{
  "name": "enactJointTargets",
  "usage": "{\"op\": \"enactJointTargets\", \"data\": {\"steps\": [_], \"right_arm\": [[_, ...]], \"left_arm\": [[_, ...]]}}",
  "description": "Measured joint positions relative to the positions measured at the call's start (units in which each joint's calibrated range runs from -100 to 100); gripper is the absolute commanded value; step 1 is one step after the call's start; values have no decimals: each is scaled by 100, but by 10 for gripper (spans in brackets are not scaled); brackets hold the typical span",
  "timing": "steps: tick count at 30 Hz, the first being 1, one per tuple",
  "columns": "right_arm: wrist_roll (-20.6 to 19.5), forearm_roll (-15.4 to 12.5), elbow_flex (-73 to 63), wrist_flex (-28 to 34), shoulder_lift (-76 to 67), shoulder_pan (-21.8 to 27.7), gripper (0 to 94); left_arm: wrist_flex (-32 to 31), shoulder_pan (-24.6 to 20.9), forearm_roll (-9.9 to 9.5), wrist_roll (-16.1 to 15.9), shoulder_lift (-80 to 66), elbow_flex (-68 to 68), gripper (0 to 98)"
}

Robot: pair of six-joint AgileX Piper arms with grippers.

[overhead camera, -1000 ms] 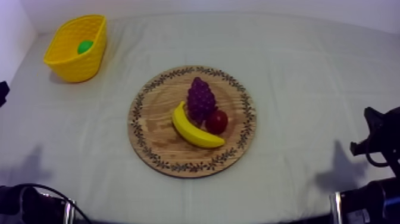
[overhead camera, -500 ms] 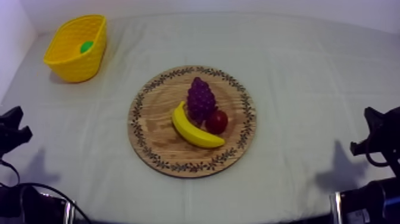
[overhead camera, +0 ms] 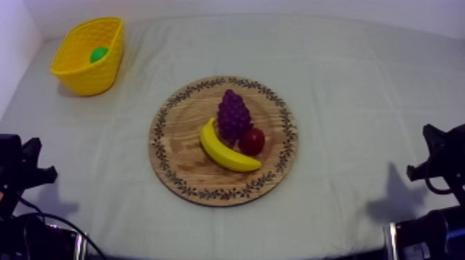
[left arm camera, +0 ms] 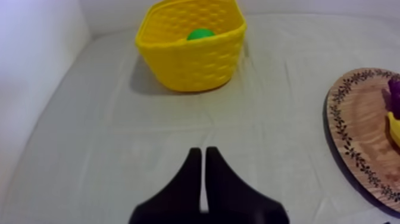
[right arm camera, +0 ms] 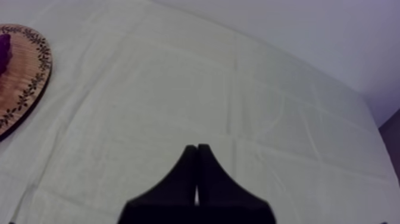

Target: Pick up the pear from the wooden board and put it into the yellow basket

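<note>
The pear (overhead camera: 99,54) lies inside the yellow basket (overhead camera: 84,77) at the upper left of the top view. At the centre, the round wooden board (overhead camera: 181,146) carries a bunch of grapes (overhead camera: 233,115), a banana (overhead camera: 225,152) and a small red fruit (overhead camera: 252,141), huddled together. The left gripper (left arm camera: 203,154), fingers pressed together on nothing, hangs over the bare table (overhead camera: 360,104) facing the basket. The right gripper (right arm camera: 196,149), fingers likewise together, hangs over cloth apart from the board.

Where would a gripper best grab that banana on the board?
Probably from straight above, across the middle of the banana, fingers spanning its narrow width. It lies flat on the board, its outer curve free; the grapes and the small red fruit crowd the inner side.
</note>
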Motion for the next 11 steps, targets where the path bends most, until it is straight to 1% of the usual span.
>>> {"op": "enactJointTargets", "data": {"steps": [8, 11], "right_arm": [[0, 0, 0, 0, 0, -9, 4], [0, 0, 0, 8, 0, -9, 4]], "left_arm": [[-28, 0, -37, 996, -8, 33, 0], [-28, 0, -39, 1250, -8, 33, 0]]}}
